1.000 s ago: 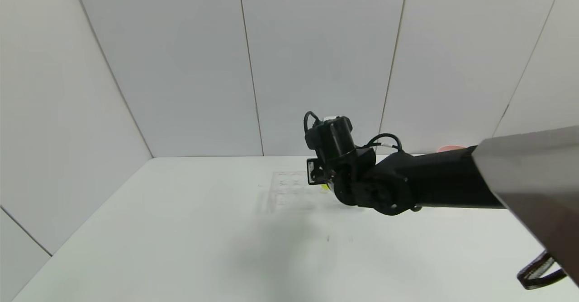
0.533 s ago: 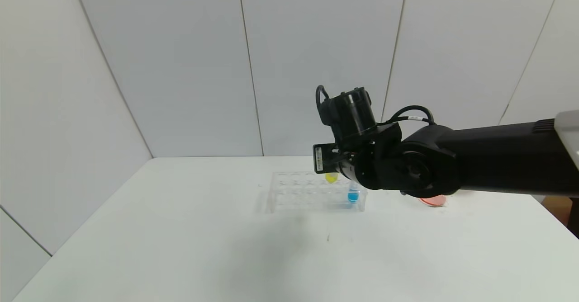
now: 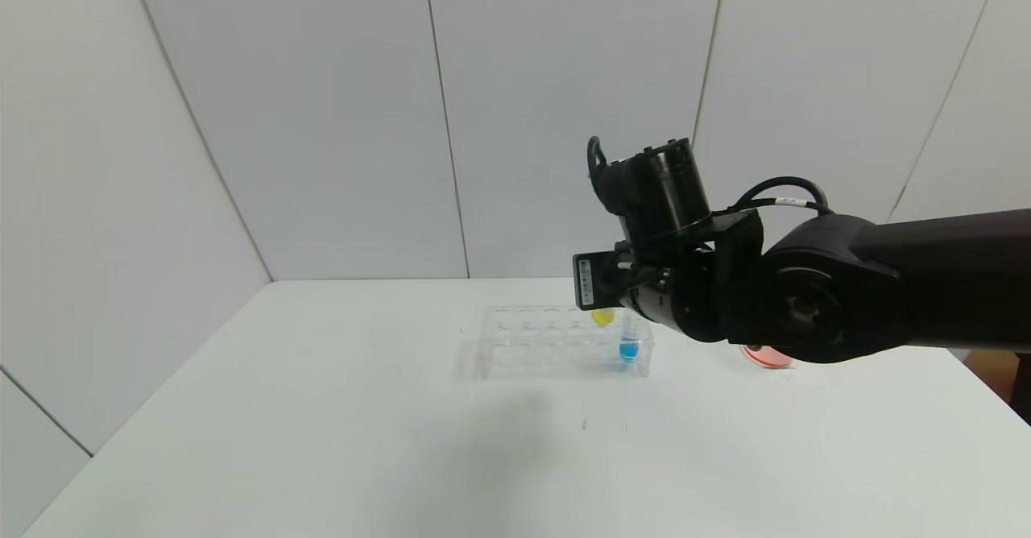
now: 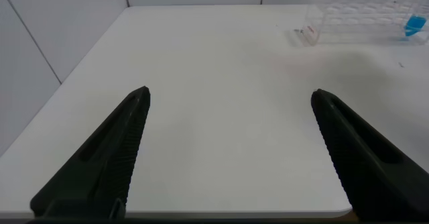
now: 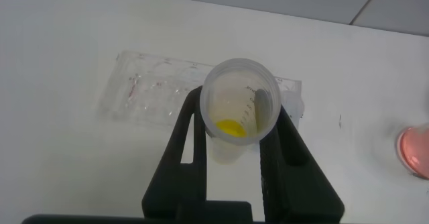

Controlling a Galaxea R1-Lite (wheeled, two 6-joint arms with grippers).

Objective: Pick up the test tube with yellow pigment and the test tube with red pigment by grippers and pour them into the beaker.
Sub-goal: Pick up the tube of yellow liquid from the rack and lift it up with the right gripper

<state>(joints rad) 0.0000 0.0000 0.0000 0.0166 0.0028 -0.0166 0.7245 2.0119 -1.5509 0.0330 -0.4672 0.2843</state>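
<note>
Right gripper point(image 5: 234, 150): pinched on a clear cup-like vessel, apparently a test tube, with a little yellow liquid at its bottom, held above the far right end of the clear tube rack point(image 3: 556, 343).
Left gripper point(image 4: 228, 150): spread wide and empty, parked low, well to the left of the rack.
Rack contents: one tube with blue liquid point(image 3: 629, 343) at its right end; no yellow or red tube seen.
Beaker with red liquid: on the table just right of the rack.
Progress: red seems poured; yellow looks outstanding.
</note>
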